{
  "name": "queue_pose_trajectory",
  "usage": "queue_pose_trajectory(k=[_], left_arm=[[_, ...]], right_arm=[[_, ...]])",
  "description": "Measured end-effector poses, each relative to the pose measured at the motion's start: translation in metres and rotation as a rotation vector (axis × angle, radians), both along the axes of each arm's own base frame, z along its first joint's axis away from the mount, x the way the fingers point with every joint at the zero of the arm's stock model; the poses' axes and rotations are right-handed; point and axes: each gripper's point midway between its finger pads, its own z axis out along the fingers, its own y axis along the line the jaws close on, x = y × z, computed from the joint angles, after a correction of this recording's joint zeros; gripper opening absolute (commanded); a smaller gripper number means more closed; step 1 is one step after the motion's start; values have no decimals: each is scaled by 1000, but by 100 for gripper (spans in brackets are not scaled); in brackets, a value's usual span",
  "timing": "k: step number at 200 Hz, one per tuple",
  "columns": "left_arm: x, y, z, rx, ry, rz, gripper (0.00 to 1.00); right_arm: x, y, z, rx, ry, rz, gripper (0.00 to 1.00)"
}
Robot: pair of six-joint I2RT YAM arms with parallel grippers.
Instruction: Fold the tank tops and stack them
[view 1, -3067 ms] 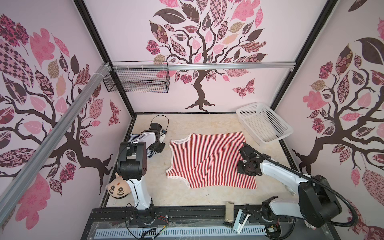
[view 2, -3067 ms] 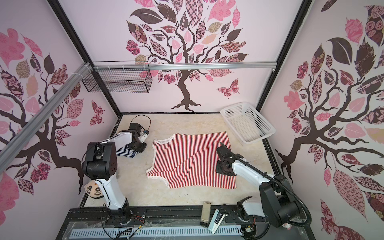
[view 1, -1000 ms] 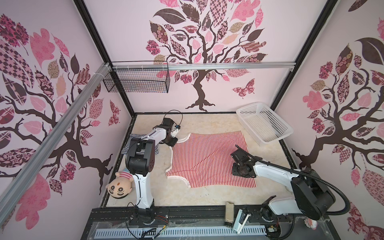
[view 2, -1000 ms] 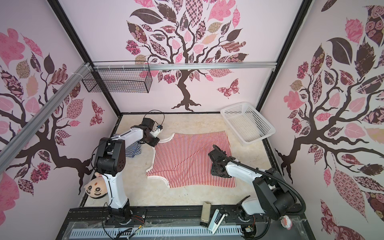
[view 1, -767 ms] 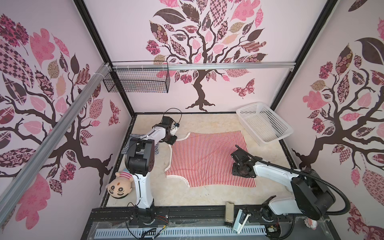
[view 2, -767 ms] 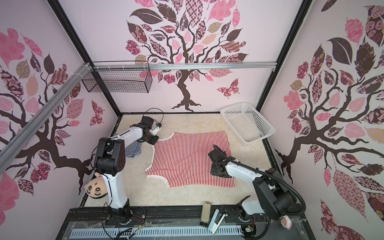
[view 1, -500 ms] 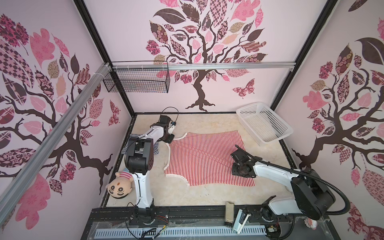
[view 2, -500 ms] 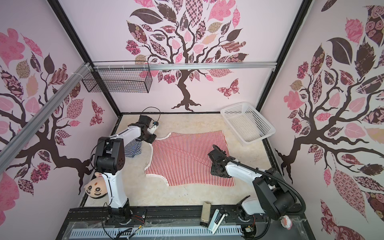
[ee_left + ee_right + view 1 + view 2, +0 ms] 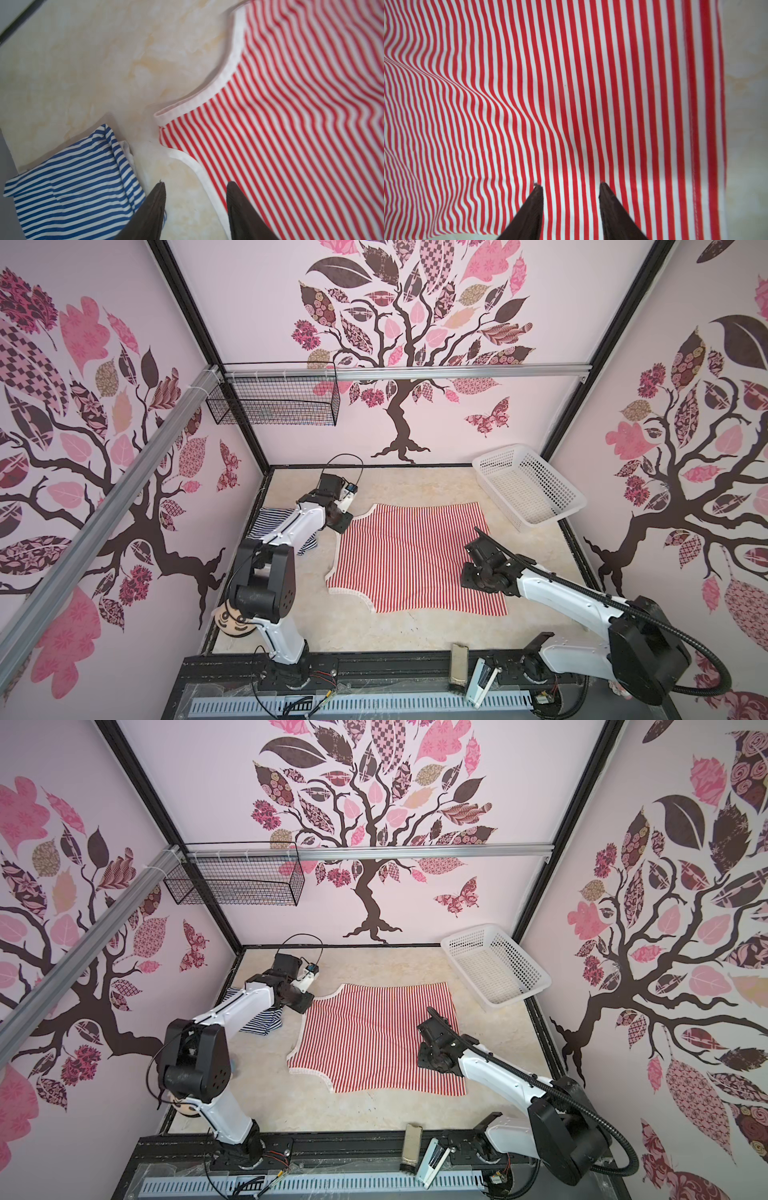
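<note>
Beside the straps of the red-striped tank top [image 9: 415, 556], the left gripper [image 9: 195, 184] hovered, jaws spread and empty. The hem side lay under the right gripper [image 9: 570, 184], also spread.

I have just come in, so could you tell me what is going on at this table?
The folding is half done. The navy-and-white striped knit tank top lies folded at the left. The red-and-white striped knit tank top is spread flat, not yet folded. The left gripper hangs open over its white-trimmed strap; the right gripper, also open, is over the cloth near the hem.
</note>
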Motion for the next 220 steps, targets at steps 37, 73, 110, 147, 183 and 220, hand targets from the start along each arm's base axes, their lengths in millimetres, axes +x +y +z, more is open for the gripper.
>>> queue_pose_trajectory(k=[37,73,110,147,183,220], left_arm=[[-61,-54,-28,-9,93,-196,47],[-96,-35,-78,65,242,-215,45],[-95,-23,-92,137,238,-211,43],[-94,-17,-91,169,194,-216,44],[-95,-7,-90,213,162,-213,43],[-97,5,-89,240,170,-201,42]], right_arm=[[51,11,11,-93,-22,-12,44],[124,4,-4,-150,2,-71,44],[194,-1,-9,-157,-13,-111,44],[223,8,-17,-168,-8,-98,44],[232,-9,-36,-197,37,-114,45],[242,-25,-37,-205,49,-140,45]])
